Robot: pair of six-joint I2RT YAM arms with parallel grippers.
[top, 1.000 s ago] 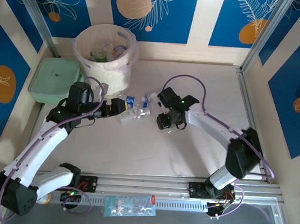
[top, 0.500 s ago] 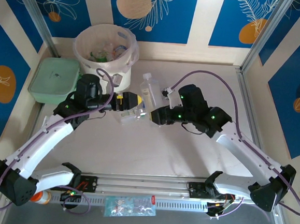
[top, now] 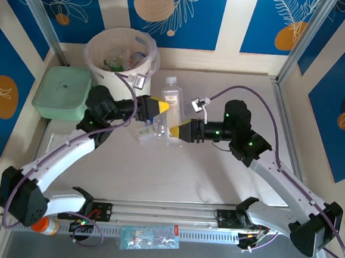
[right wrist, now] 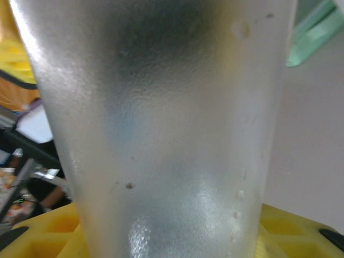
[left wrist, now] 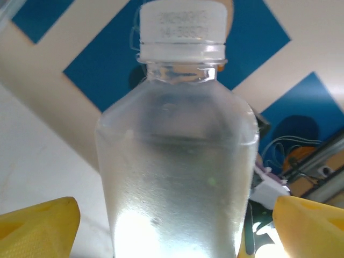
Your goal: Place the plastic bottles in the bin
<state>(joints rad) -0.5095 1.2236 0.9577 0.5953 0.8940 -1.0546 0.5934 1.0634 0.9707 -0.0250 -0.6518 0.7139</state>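
Blue-and-cream leaf-print walls ring the pale bench (top: 217, 174), and the action is dead centre: a clear bottle (top: 172, 105) with a white cap (top: 171, 80) sits between the two arms. Right jaws, coming in from the right, are clamped on its lower end. From the right wrist the bottle's frosted body runs edge to edge, and the yellow pads (right wrist: 293, 228) press against it on both sides low down. Left jaws are spread wide and hold nothing. From the left wrist the bottle stands cap-up in the gap, with a yellow pad off to each side and daylight between pad and plastic, so no contact there. From above, the left jaws sit at the bottle's left flank about halfway up, the right jaws at its near end. Whether the bottle's base rests on the bench or hangs just off it, I can't tell. Just beside it, to the left and below the left jaws, a second bottle (top: 151, 131), crumpled with a blue label, lies flat on the bench. Back left, the bin (top: 94, 48) stands near the wall, liner over the rim, with several bottles (top: 123, 62) already inside, clear and green mixed. A pale-green box (top: 62, 93) lies flat left of the bin, right up beside it. Down at the near-left corner an orange-capped jar (top: 46, 227) peeks out by the left arm's base.
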